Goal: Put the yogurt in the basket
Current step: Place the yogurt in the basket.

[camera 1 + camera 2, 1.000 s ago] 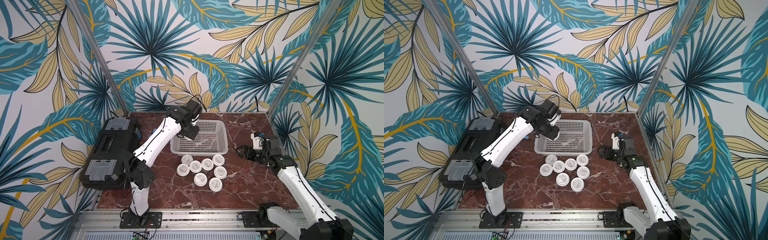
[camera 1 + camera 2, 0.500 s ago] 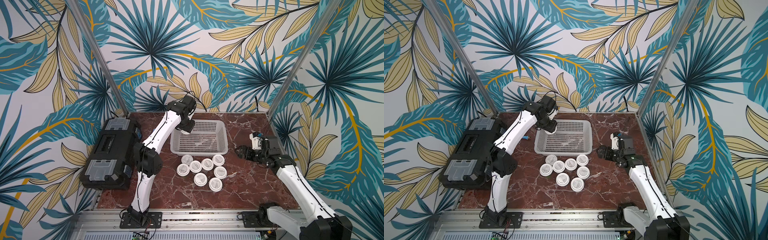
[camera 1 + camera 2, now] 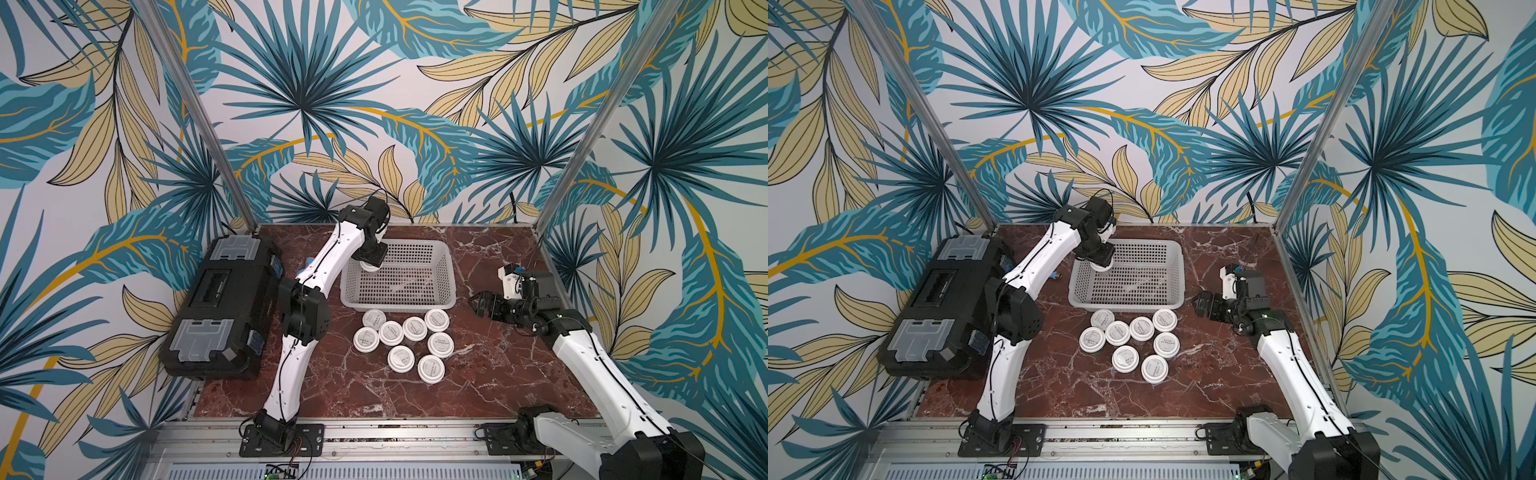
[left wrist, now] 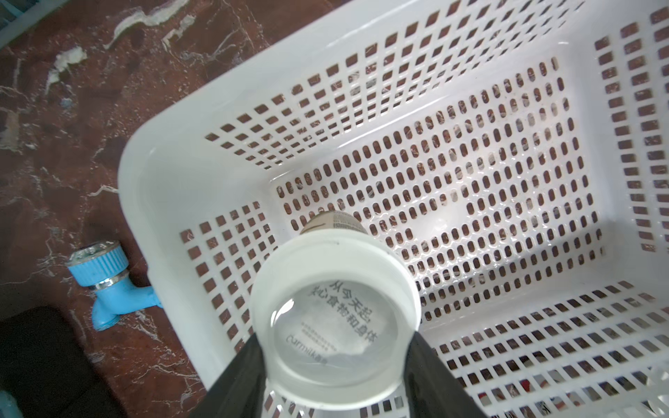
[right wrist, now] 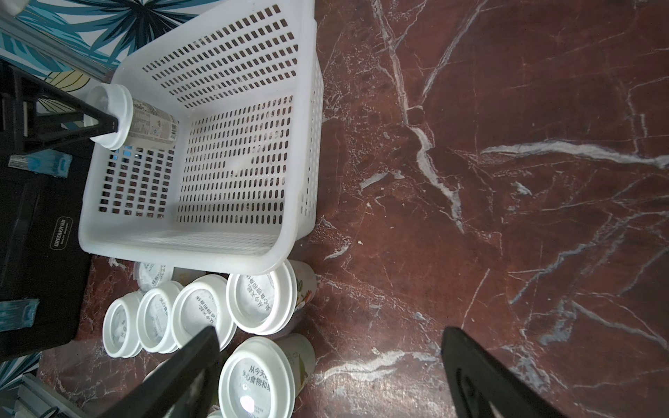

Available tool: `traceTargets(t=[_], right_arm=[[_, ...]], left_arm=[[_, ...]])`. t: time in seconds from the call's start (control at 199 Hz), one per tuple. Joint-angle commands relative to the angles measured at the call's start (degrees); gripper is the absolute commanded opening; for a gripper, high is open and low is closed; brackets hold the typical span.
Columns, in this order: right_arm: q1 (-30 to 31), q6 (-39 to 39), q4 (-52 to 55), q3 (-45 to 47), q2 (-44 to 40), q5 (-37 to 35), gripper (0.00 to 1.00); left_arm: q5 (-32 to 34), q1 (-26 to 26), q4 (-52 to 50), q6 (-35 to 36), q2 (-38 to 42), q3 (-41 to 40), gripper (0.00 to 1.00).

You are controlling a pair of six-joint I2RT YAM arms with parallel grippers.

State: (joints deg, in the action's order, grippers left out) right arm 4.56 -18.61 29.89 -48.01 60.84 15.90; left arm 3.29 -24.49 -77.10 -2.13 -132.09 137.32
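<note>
My left gripper (image 3: pixel 371 261) is shut on one yogurt cup (image 4: pixel 335 322), pinching its white lid between the black fingers (image 4: pixel 242 376). The cup hangs inside the back-left corner of the pale basket (image 3: pixel 399 305), below the rim (image 4: pixel 152 173); I cannot tell whether it touches the floor. The held cup (image 5: pixel 144 123) also shows in the right wrist view. Several more yogurt cups (image 3: pixel 414 327) (image 3: pixel 1142 328) stand clustered on the marble just in front of the basket. My right gripper (image 3: pixel 478 303) (image 5: pixel 327 336) is open over bare marble, right of the cluster.
A large black toolbox (image 3: pixel 224 307) lies at the table's left. A small blue fitting (image 4: pixel 108 286) lies on the marble against the basket's left wall. Metal cage posts (image 3: pixel 199 112) rise at the back corners. The table right of the basket and cups is bare marble (image 5: pixel 506 181).
The left gripper has carried the cup a little left along the basket's back and lowered it into the corner. The right gripper's jaws have widened slightly; that arm has barely shifted.
</note>
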Motion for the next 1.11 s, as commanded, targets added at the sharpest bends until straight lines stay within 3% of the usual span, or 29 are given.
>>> traceTargets(t=[0.0, 0.448, 1.102], right_arm=[[0.5, 0.86, 0.3, 0.12, 0.25, -0.36, 1.0], [0.54, 1.1, 0.34, 0.0, 0.63, -0.08, 0.99], [0.66, 1.08, 0.28, -0.55, 1.22, 0.5, 1.0]], left_arm=[[-0.22, 1.14, 1.34, 0.81, -1.29, 3.05, 0.54], [-2.95, 2.71, 1.31, 1.25, -7.51, 7.35, 0.55], [-2.75, 3.17, 1.21, 1.11, -8.09, 7.03, 0.59]])
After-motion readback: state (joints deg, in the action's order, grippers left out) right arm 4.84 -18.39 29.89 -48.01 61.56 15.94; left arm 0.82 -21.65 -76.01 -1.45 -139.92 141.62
